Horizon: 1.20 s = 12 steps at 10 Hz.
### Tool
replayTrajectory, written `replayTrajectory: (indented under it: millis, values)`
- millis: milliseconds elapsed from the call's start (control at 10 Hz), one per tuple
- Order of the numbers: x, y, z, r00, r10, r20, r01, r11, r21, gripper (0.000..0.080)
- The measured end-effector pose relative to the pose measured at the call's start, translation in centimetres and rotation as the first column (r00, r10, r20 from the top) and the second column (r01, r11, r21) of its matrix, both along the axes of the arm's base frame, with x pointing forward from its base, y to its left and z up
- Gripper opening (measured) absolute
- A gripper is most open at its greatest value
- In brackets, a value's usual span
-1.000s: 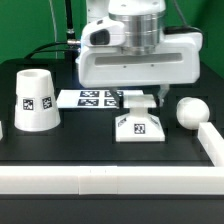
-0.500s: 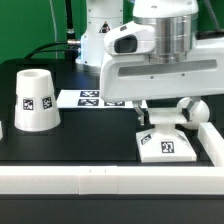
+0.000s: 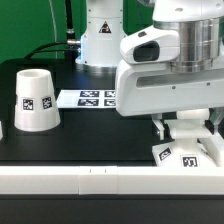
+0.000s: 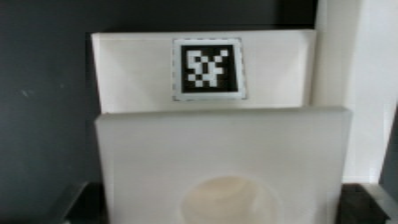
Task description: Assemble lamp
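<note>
White plastic lamp base (image 3: 180,153) sits at the exterior view's right, tucked beside the corner rail (image 3: 100,180) of the black counter (image 3: 95,140), the end effector (image 3: 184,132) straddling it, jaws wide yet apparently clamped on its sides, likely squaring it for assembly.

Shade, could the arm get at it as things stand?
Probably yes. The shade stands upright, alone on the exterior view's left, nothing over it. The pincer is down at the base on the right, so it would need to lift and cross first.
</note>
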<state>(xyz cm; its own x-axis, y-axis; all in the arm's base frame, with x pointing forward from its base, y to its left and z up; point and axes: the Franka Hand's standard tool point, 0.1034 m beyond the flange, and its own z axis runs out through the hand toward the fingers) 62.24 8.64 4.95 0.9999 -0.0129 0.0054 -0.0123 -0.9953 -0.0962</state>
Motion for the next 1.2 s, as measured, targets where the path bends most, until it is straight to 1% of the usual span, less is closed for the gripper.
replayTrajectory:
  millis: [200,300,600,700,800,900,1100,1200]
  values:
    - [0.41,0.05,0.01,1.0,0.0,-0.005,0.0,1.0,0.001,0.0535]
    - [1.0,0.04,0.04,1.0,-0.008,-0.004,0.008,1.0,0.002,0.0535]
    - [1.09,0.04,0.04,1.0,-0.008,-0.002,0.008,1.0,0.002,0.0535]
    - [1.09,0.05,0.04,1.0,-0.008,-0.002,0.008,1.0,0.002,0.0626]
    - [1.09,0.05,0.04,1.0,-0.008,-0.002,0.008,1.0,0.002,0.0677]
    - [1.09,0.05,0.04,1.0,-0.007,-0.002,0.007,1.0,0.002,0.0693]
    - [1.08,0.0,0.11,1.0,-0.006,0.001,0.006,1.0,0.002,0.0698]
    - [0.27,-0.39,0.53,1.0,-0.006,0.013,0.006,1.0,0.0,0.0698]
